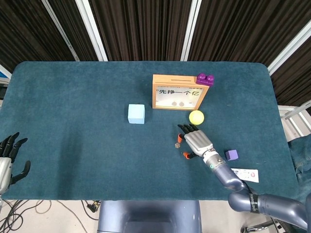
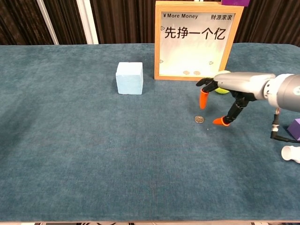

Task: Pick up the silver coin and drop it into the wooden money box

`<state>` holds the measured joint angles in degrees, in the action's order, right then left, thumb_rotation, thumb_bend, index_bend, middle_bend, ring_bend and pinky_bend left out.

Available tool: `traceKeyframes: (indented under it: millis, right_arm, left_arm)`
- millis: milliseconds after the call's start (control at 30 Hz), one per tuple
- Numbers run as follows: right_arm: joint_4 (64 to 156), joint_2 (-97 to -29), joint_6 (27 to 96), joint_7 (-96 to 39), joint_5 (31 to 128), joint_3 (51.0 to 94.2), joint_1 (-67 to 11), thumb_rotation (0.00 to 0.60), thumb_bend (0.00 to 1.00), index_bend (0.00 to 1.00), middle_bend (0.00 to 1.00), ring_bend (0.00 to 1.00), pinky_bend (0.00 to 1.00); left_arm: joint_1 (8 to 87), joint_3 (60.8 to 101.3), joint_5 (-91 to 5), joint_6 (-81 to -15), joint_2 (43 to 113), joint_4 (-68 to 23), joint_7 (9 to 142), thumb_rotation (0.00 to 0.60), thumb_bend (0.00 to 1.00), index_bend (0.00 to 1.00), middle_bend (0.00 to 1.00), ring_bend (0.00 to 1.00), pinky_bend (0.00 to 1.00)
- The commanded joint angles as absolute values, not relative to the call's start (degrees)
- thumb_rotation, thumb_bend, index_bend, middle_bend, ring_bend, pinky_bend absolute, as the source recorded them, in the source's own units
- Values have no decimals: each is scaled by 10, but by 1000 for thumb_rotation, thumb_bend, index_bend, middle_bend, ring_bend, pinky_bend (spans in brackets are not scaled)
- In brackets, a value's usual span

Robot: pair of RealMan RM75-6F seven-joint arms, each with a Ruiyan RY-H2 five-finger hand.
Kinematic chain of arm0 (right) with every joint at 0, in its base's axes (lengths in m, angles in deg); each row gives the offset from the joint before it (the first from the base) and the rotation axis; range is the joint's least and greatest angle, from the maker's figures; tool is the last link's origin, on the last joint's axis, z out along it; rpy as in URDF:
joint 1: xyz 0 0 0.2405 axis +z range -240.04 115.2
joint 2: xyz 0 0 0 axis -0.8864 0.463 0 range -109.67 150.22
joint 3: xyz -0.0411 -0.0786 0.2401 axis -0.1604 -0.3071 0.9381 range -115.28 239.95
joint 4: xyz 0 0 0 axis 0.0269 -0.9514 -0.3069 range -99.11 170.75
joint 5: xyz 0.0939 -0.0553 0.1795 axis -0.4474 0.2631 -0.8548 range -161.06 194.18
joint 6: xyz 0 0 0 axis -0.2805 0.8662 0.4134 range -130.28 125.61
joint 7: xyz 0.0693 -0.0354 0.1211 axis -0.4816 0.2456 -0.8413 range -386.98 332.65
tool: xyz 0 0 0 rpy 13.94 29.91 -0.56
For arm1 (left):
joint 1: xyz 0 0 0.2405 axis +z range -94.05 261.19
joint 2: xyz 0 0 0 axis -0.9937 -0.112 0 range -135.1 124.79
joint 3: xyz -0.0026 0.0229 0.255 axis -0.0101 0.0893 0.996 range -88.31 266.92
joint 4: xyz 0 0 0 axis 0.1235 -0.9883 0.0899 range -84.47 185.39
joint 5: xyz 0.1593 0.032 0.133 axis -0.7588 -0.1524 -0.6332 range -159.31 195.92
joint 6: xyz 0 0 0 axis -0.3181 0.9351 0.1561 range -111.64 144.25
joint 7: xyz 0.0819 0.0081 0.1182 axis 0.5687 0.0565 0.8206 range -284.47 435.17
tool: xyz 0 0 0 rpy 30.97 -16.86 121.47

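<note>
The silver coin lies flat on the teal cloth; in the head view the coin shows just left of my right hand. My right hand hovers beside it with fingers spread and orange tips pointing down, both just right of the coin, holding nothing. The same hand reaches in from the lower right. The wooden money box stands upright behind, its slot on top. My left hand rests open at the table's near left edge.
A yellow ball sits just behind my right hand, in front of the box. A light blue cube stands left of the box. A purple block and a white piece lie at the right. A purple brick tops the box.
</note>
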<state>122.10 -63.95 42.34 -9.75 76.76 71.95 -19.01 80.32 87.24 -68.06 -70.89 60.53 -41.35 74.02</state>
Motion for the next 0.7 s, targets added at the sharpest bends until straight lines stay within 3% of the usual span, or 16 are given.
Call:
traceKeyframes:
  millis: [33, 700]
  right_arm:
    - [1212, -648, 422, -94, 762, 719, -183, 600, 356, 407, 2, 0, 0]
    - [1182, -674, 425, -100, 758, 702, -172, 600, 360, 407, 2, 0, 0]
  left_arm:
    - [803, 872, -680, -708, 605, -414, 740, 600, 425, 163, 5, 0, 97]
    - [803, 872, -680, -708, 605, -413, 738, 600, 425, 167, 6, 0, 97]
